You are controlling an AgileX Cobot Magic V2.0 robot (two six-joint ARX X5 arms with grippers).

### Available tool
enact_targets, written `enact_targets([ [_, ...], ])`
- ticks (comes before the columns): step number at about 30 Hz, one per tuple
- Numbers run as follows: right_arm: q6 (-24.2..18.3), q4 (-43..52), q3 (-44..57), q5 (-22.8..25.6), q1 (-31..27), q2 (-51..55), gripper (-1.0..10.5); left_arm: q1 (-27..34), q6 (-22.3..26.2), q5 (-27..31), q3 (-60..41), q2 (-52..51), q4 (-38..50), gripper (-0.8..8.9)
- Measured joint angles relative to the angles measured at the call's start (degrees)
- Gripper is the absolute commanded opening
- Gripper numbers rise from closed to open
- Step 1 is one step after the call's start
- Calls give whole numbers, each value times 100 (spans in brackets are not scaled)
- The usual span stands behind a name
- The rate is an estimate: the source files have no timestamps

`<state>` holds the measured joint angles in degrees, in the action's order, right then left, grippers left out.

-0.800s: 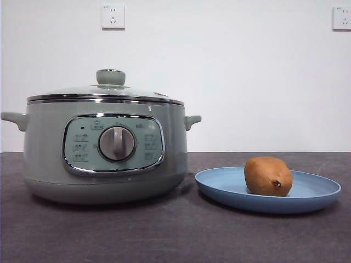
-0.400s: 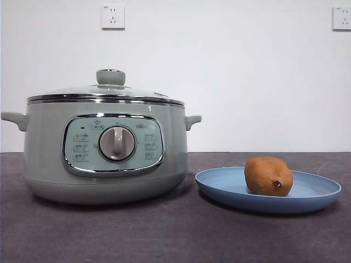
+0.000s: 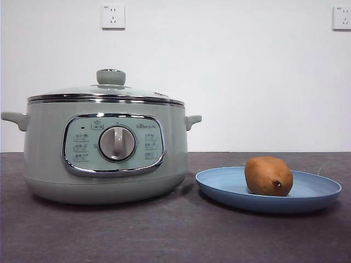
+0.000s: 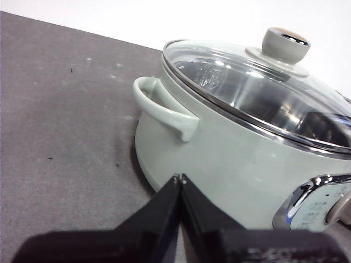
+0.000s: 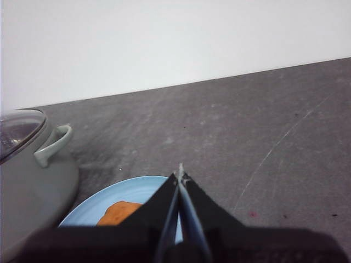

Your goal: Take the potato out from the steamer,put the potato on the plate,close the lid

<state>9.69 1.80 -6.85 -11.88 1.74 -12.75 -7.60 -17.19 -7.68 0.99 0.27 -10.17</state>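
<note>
The sage-green steamer (image 3: 104, 153) stands at the left of the front view with the glass lid (image 3: 109, 90) seated on its chrome rim. The orange-brown potato (image 3: 268, 176) lies on the light-blue plate (image 3: 219, 183) to the steamer's right. No arm shows in the front view. My left gripper (image 4: 180, 179) is shut and empty, beside the steamer (image 4: 230, 159) near its side handle; the lid (image 4: 258, 82) shows closed there. My right gripper (image 5: 179, 170) is shut and empty above the plate (image 5: 118, 197), with the potato (image 5: 118, 213) partly hidden behind its jaws.
The dark grey table (image 3: 175, 235) runs in front of the steamer and plate. A white wall with two sockets (image 3: 112, 16) stands behind. The steamer's handle (image 5: 55, 145) shows at the side of the right wrist view.
</note>
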Motion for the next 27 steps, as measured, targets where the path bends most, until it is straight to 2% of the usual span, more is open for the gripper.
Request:
enact_targets([
  [9, 98, -142, 584, 4, 0, 1252, 1, 0, 0, 2, 0, 0, 0, -1],
  [19, 293, -1049, 592, 39, 0, 1252, 1, 0, 0, 4, 0, 0, 0, -1],
  [27, 514, -1102, 588, 297, 0, 1252, 1, 0, 0, 2, 0, 0, 0, -1],
])
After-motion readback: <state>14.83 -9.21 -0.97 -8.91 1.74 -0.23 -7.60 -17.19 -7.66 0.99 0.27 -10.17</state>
